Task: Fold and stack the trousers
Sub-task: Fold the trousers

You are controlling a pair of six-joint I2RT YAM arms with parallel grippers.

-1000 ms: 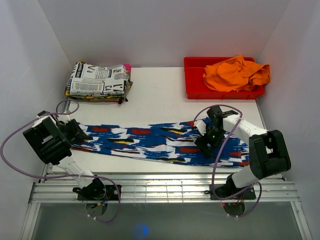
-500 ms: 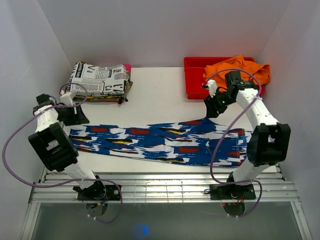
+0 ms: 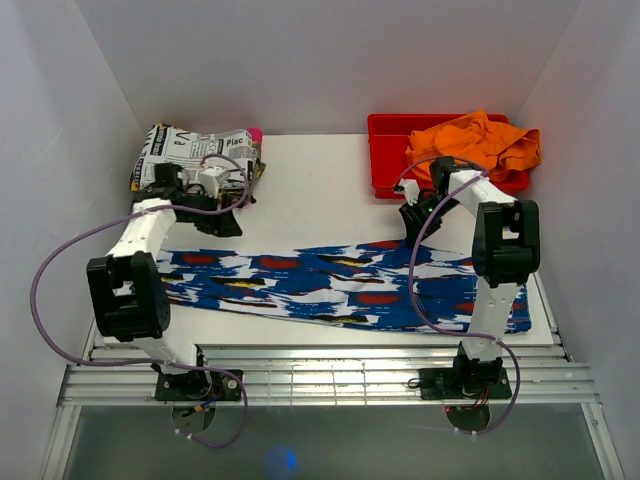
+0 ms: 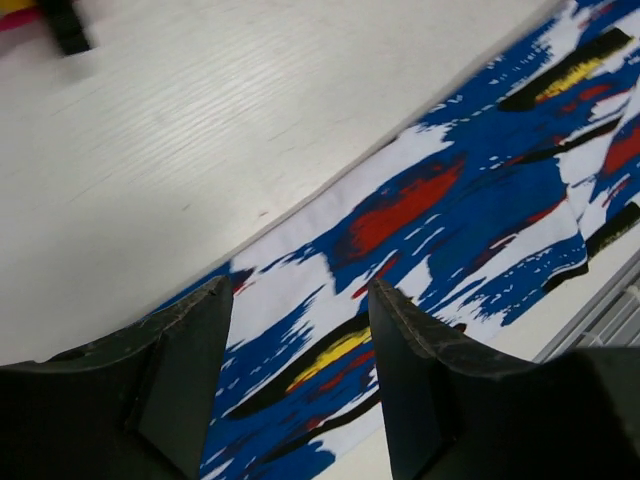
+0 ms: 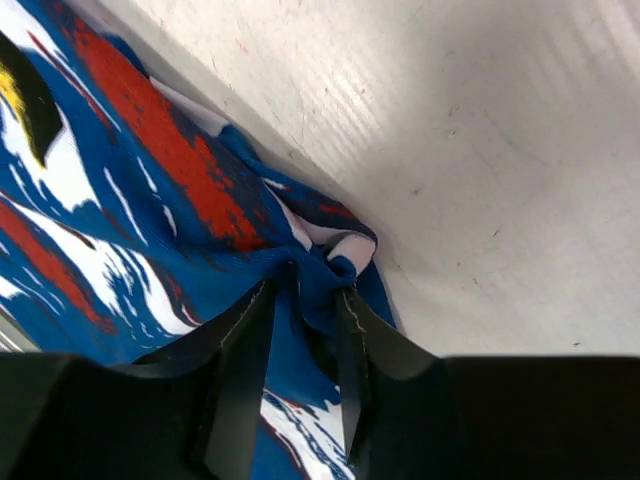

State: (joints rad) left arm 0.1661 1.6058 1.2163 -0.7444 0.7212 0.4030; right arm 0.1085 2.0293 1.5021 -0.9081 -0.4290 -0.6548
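Observation:
The trousers (image 3: 330, 285) lie flat in a long band across the near half of the table, royal blue with white streaks and red, black and yellow patches. My right gripper (image 3: 412, 228) sits at their far edge, right of the middle. In the right wrist view that gripper (image 5: 307, 290) is shut on a bunched fold of the blue cloth (image 5: 120, 200). My left gripper (image 3: 215, 222) hangs above the table just beyond the trousers' far left edge. It (image 4: 298, 290) is open, with nothing between its fingers and the patterned cloth (image 4: 480, 190) below.
A folded newspaper-print cloth (image 3: 195, 160) lies at the back left, close behind the left gripper. A red bin (image 3: 385, 165) at the back right holds a crumpled orange cloth (image 3: 475, 145). White walls enclose the table (image 3: 320, 190) on three sides.
The right gripper moved back from over the trousers to their far edge and closed on the cloth. The left arm swung right, from the left wall towards the newspaper-print stack.

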